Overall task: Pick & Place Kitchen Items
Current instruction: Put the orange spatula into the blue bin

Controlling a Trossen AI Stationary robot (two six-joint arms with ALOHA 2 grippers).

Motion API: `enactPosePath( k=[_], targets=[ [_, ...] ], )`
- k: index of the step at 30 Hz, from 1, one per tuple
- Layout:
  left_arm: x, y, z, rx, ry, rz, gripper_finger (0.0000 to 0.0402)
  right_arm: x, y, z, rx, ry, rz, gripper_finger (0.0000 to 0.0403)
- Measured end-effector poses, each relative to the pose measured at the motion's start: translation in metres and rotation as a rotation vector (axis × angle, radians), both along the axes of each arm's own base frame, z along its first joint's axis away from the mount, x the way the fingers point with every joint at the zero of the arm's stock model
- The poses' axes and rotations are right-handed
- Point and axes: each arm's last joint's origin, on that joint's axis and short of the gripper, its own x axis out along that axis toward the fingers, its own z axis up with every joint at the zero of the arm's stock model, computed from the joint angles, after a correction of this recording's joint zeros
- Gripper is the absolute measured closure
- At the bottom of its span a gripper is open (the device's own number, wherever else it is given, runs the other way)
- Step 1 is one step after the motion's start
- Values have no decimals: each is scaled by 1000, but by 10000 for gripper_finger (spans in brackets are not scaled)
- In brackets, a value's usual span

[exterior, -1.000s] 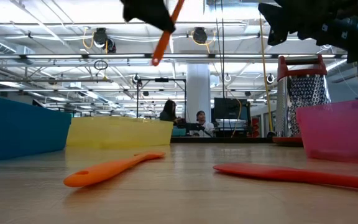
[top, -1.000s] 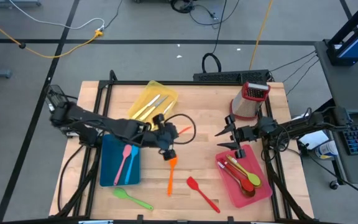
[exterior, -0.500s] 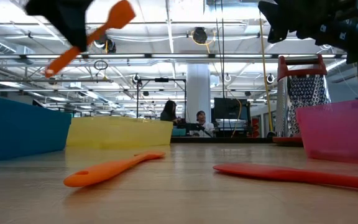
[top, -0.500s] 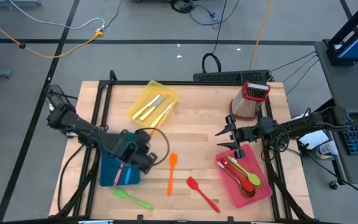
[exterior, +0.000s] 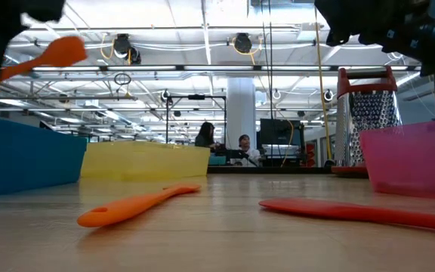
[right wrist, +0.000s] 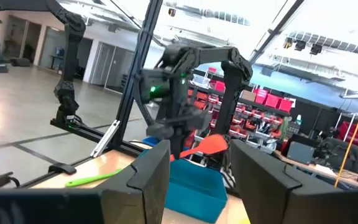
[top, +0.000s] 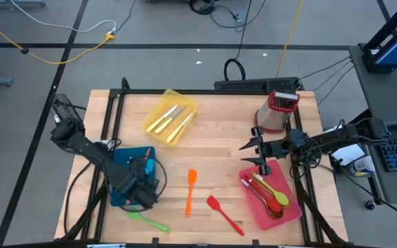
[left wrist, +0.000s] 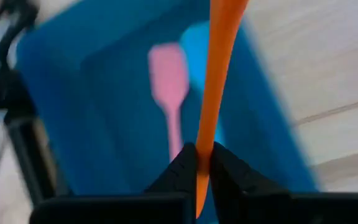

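Note:
My left gripper point(top: 142, 184) hangs over the blue tray point(top: 119, 165) and is shut on an orange spatula point(left wrist: 216, 74), whose head shows in the low view point(exterior: 59, 51). A pink spatula point(left wrist: 169, 87) lies in the blue tray. An orange spoon point(top: 190, 191), a red spatula point(top: 224, 215) and a green spoon point(top: 145, 219) lie flat on the table. My right gripper point(top: 252, 153) is open and empty above the far end of the red tray point(top: 291, 210), which holds several utensils. My left gripper pinches the orange spatula's handle point(left wrist: 205, 155) between its two fingers, which slant down toward the blue tray. The spatula sticks out ahead of the fingertips, lifted clear above the tray, its head point(exterior: 59, 51) a little higher than the handle.
A yellow tray point(top: 158, 110) with cream-handled knives stands at the far left. A red-topped metal grater point(top: 278, 110) stands at the far right, just behind my right gripper. Bare wood lies in the table's middle around the orange spoon.
My left gripper has carried the orange spatula from above the table's middle toward the left and near edges, and now hangs over the blue tray. It has turned on the way, and the spatula has swung from steep to nearly level.

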Motion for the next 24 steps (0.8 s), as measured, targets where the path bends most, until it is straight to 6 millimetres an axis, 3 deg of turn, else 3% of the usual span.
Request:
enactPosePath(
  k=[6, 14, 24],
  targets=[
    [-24, -2, -34, -44, 165, 113, 360, -1, 0, 3, -39, -43, -13, 243],
    [-38, 1, -78, -110, 180, 122, 342, -1, 0, 5, -41, -67, -14, 243],
    [-45, 10, -88, -77, 221, 130, 340, -1, 0, 5, -54, -70, -19, 243]
  ],
)
